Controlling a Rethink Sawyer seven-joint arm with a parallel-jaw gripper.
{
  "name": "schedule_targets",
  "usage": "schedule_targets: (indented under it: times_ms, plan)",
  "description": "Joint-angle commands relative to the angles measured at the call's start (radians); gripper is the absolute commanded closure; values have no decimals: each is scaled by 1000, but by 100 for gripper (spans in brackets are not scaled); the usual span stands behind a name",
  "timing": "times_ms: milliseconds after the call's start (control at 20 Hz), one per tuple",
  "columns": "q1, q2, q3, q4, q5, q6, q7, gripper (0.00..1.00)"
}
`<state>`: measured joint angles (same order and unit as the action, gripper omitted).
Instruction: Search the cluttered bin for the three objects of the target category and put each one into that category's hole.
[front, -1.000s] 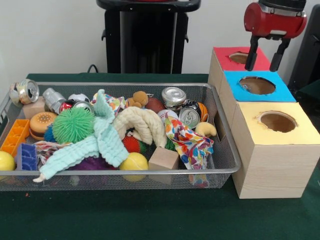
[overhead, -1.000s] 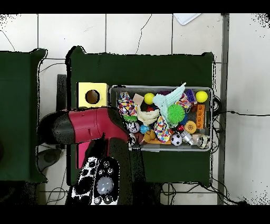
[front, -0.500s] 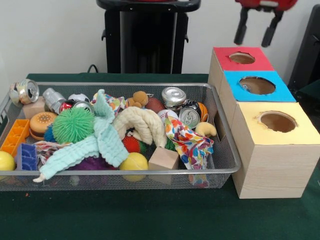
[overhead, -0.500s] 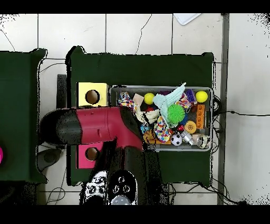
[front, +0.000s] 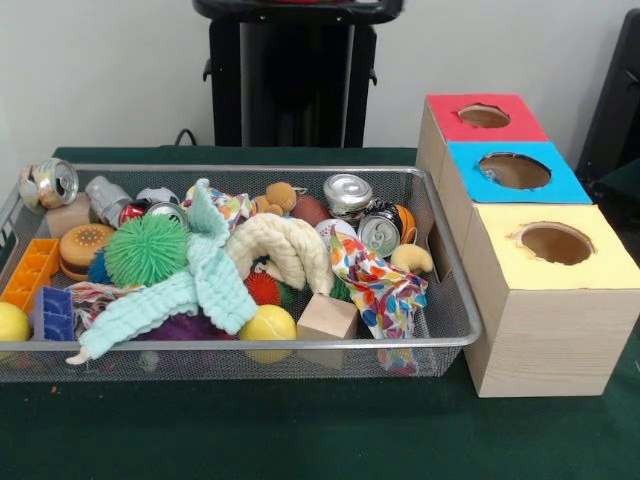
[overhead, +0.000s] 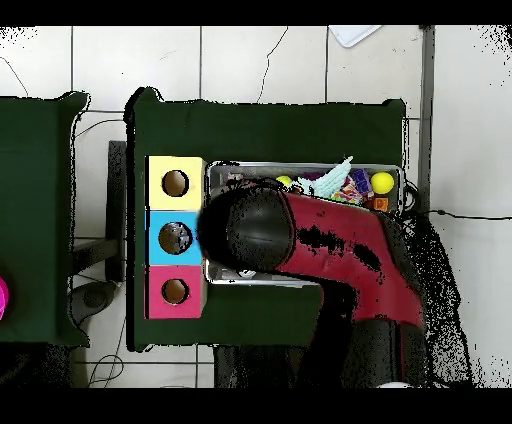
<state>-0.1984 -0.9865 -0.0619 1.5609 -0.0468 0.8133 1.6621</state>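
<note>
Dark green worktop (front: 300, 440). Wide silver wire-mesh bin (front: 455, 330) holds toys, cloths and shiny metal cans (front: 347, 192); no clear bottles discernible. Blue-surround round hole (front: 514, 171) at 3 o'clock of bin. Overhead, red-black arm (overhead: 310, 245) hides most of bin; gripper unseen, state unknown.

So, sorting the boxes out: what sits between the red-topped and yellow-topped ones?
The blue-surround hole's box, touching both in the front view.
</note>
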Motion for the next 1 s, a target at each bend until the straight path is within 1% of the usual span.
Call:
schedule_targets:
  times_ms: [50,100,200,350,450,600,800,900,1000]
  plan:
    - [-124,170,176,-108,-43,104,-203,0]
    - [-130,205,180,-151,-63,113,-197,0]
    - [-132,252,175,-203,-98,117,-180,0]
    - [-131,272,164,-241,-123,118,-146,0]
    - [-129,275,154,-268,-135,166,-137,0]
    - [-138,252,149,-260,-138,194,-141,0]
    - [-157,263,168,-268,-149,221,-175,0]
    - [-165,272,180,-269,-154,202,-180,0]
    - [-174,266,194,-262,-153,192,-185,0]
